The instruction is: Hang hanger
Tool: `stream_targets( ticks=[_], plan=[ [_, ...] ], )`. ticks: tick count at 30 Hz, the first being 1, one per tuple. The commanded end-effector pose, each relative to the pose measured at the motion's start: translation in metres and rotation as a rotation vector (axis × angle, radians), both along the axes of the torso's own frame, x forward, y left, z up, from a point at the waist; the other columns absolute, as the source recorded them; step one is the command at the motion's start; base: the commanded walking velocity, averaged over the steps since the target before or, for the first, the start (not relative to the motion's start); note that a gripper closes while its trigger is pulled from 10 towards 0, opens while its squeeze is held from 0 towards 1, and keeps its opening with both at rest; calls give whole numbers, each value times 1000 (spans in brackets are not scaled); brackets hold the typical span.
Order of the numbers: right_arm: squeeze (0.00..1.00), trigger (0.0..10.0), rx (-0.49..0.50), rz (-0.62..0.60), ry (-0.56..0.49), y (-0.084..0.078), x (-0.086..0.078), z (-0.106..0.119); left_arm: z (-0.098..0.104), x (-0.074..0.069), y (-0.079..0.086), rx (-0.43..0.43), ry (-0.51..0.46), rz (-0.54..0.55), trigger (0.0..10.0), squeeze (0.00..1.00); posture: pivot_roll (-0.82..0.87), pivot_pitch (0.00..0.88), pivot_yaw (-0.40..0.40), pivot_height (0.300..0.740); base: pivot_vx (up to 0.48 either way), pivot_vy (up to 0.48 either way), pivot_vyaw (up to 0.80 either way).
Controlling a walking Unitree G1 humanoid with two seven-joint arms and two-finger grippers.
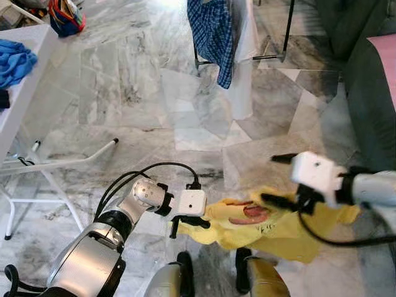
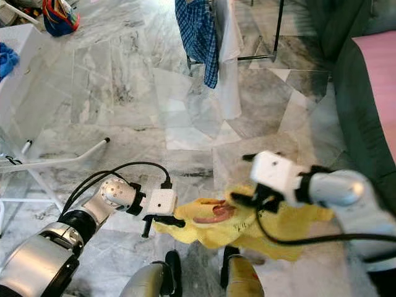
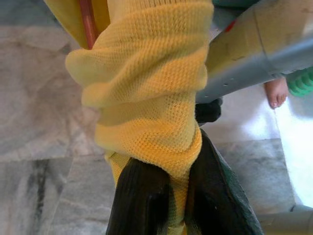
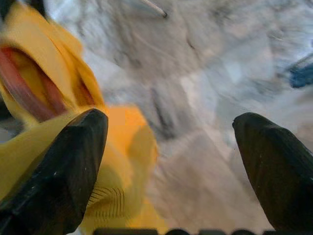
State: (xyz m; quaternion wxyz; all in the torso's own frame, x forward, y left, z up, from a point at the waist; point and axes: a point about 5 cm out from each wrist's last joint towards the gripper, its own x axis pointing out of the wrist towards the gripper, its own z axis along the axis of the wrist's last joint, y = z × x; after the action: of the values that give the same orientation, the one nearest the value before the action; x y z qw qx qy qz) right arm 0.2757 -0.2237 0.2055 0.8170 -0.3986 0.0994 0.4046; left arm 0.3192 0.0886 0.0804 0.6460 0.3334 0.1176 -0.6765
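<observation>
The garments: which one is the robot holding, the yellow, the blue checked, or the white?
The yellow garment. The left tool pinches its edge, low in front of the robot. The blue checked shirt and white garment hang farther away.

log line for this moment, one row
left tool: shut on yellow garment | right tool: open beside it | red hanger: inside garment | clothes rack: ahead, not yet reached

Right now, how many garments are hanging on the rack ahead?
2. A blue checked shirt hangs on the rack ahead, with a white garment right beside it, partly behind. The picture's top edge cuts the rack off, so more may hang out of sight.
</observation>
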Motion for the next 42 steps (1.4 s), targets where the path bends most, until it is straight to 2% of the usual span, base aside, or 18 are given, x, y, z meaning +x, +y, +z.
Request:
stream_targets(
  ticks=[1, 5, 7, 9, 10, 12, 16, 17, 19, 21, 22, 31, 32, 35, 36, 37, 38, 42],
  plan=[
    [1000, 10000, -15, -43, -61, -12, 2, 9, 0, 2, 9, 5, -1, 35, 0, 0, -188, 308, 163, 740, 0, 0, 0],
    [1000, 10000, 62, -64, -117, -16, 2, 21, 0, 3, 12, 17, -4, 40, 0, 0, -188, 308, 167, 740, 0, 0, 0],
    [1000, 10000, 97, -128, -277, -22, 10, 34, 0, 3, 13, 32, -15, 40, 0, 0, -192, 311, 168, 740, 0, 0, 0],
    [1000, 10000, 111, -155, -342, -23, 14, 39, 0, 3, 14, 33, -16, 42, 0, 0, -194, 311, 166, 740, 0, 0, 0],
    [1000, 10000, 191, -216, -432, -24, 19, 47, -1, 4, 13, 32, -23, 54, 0, 0, -192, 310, 166, 740, 0, 0, 0],
    [1000, 10000, 239, -232, -450, -23, 21, 48, -1, 5, 12, 29, -27, 69, 0, 0, -191, 309, 165, 740, 0, 0, 0],
    [1000, 10000, 255, -143, -302, -13, 8, 26, -1, 6, 15, 22, -24, 108, 0, 0, -189, 311, 161, 740, 0, 0, 0],
    [1000, 10000, 255, -143, -302, -13, 8, 26, -1, 6, 15, 22, -24, 108, 0, 0, -189, 311, 161, 740, 0, 0, 0],
    [1000, 10000, 261, -61, -150, -10, -4, 14, 2, 9, 18, 24, -28, 119, 0, 0, -183, 313, 158, 740, 0, 0, 0],
    [1000, 10000, 270, -51, -122, -10, -6, 13, 3, 10, 18, 24, -30, 121, 0, 0, -183, 313, 158, 740, 0, 0, 0],
    [1000, 10000, 264, -24, -54, -12, -10, 12, 6, 12, 20, 26, -41, 131, 0, 0, -182, 314, 157, 740, 0, 0, 0],
    [1000, 10000, 176, 58, 78, -13, -17, 6, 16, 20, 19, 13, -75, 162, 0, 0, -177, 313, 155, 740, 0, 0, 0],
    [792, 10000, 146, 77, 80, -9, -14, 4, 18, 21, 18, 11, -81, 154, 0, 0, -176, 313, 154, 740, 0, 0, 0],
    [714, 10000, 110, 92, 78, -7, -11, 1, 20, 22, 18, 10, -87, 147, 0, 0, -175, 313, 153, 740, 0, 0, 0],
    [114, 10000, 91, 99, 74, -6, -9, -1, 20, 22, 17, 10, -90, 140, 0, 0, -173, 313, 153, 740, 0, 0, 0],
    [114, 10000, 78, 105, 70, -5, -8, -3, 21, 22, 17, 10, -92, 134, 0, 0, -172, 314, 153, 740, 0, 0, 0],
    [0, 10000, 32, 132, 74, -2, -5, -8, 23, 22, 16, 15, -100, 111, 0, 0, -171, 314, 152, 740, 0, 0, 0],
    [0, 10000, -27, 180, 78, 3, 0, -13, 25, 21, 14, 16, -106, 80, 0, 0, -166, 315, 150, 740, 0, 0, 0]
  ],
)
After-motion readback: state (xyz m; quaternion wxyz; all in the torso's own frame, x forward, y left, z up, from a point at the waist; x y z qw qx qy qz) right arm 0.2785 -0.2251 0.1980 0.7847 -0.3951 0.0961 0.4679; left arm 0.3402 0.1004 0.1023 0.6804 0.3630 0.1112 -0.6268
